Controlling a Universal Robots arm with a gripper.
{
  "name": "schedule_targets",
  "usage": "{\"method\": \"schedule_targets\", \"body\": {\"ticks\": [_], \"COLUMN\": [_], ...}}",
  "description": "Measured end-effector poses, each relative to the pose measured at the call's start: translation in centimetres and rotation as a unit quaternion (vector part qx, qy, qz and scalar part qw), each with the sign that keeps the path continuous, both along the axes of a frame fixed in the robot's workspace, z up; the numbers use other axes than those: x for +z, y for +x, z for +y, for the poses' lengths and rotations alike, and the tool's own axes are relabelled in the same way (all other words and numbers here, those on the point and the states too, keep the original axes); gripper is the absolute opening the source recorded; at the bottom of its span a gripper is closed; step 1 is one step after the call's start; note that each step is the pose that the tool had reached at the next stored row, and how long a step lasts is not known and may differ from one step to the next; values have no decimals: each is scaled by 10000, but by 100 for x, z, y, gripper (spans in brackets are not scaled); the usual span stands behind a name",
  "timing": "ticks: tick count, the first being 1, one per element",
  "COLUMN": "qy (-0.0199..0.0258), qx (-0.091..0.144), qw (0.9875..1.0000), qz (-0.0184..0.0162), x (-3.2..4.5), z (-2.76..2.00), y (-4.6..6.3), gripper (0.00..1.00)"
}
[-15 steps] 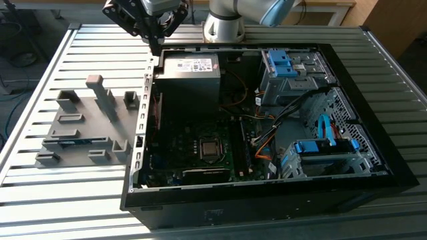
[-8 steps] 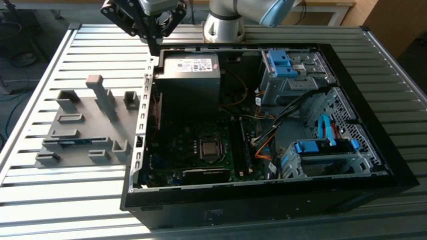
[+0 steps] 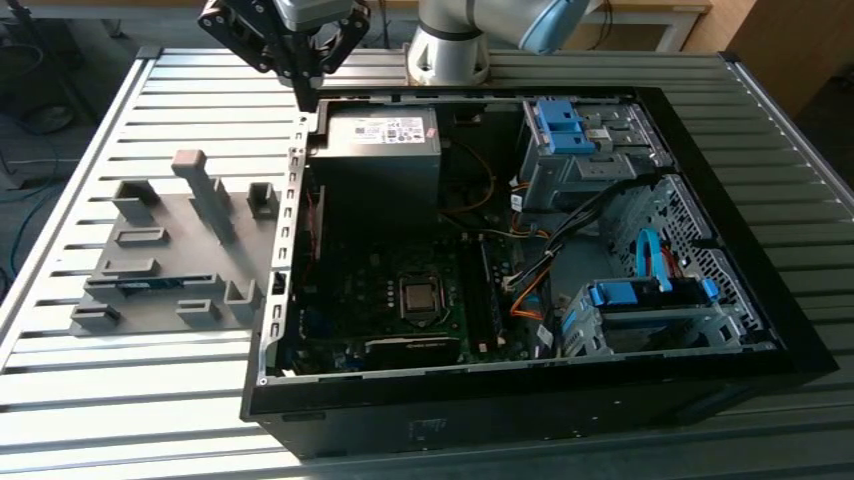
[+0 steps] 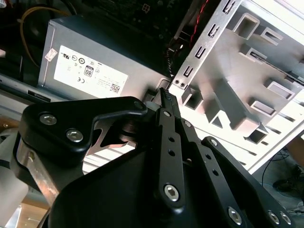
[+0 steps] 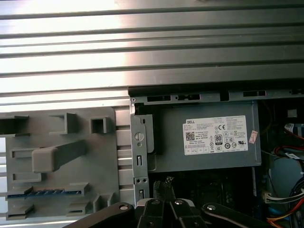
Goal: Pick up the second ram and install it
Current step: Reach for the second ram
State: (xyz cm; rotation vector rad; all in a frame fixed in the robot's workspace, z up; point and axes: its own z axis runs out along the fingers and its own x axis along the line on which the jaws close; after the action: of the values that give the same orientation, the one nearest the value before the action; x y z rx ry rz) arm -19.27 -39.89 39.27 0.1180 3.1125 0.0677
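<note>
Second ram (image 5: 47, 192) seemingly sits half-hidden in the grey holder (image 5: 102, 161).

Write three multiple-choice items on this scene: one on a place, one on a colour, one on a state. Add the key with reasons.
1. Where does the second ram lie, relative to the computer case?
A. outside it, in the grey holder tray
B. inside it
C. on top of it

2. What colour is the ram's board?
A. red
B. blue
C. yellow

3. What does the tool hold?
A. the ram
B. a cable
C. nothing

Key:
1 A: the stick sits in a slot of the tray, which stands at the exterior view's left of the case.
2 B: its long edge shows blue in the first wrist view.
3 C: the tool is shut with nothing in it, over the case's corner.
</note>
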Motion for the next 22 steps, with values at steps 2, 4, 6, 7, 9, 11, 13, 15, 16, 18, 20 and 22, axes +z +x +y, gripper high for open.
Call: {"method": "schedule_targets", "body": {"ticks": [2, 4, 6, 7, 9, 11, 13, 15, 16, 18, 20, 22], "qy": [0, 0, 0, 0, 0, 0, 0, 0, 0, 0, 0, 0], "qx": [1, 0, 0, 0, 0, 0, 0, 0, 0, 0, 0, 0], "qw": [10000, 10000, 10000, 10000, 10000, 10000, 10000, 10000, 10000, 10000, 10000, 10000], "qz": [0, 0, 0, 0, 0, 0, 0, 0, 0, 0, 0, 0], "x": [0, 0, 0, 0, -1, 0, -1, -1, 0, -1, -1, -1], "z": [0, 0, 0, 0, 0, 0, 0, 0, 0, 0, 0, 0], "y": [-4, -9, -14, -17, -22, -28, -34, -39, -42, -48, -54, -59], "gripper": [11, 11, 11, 11, 11, 11, 11, 11, 11, 11, 11, 11]}}
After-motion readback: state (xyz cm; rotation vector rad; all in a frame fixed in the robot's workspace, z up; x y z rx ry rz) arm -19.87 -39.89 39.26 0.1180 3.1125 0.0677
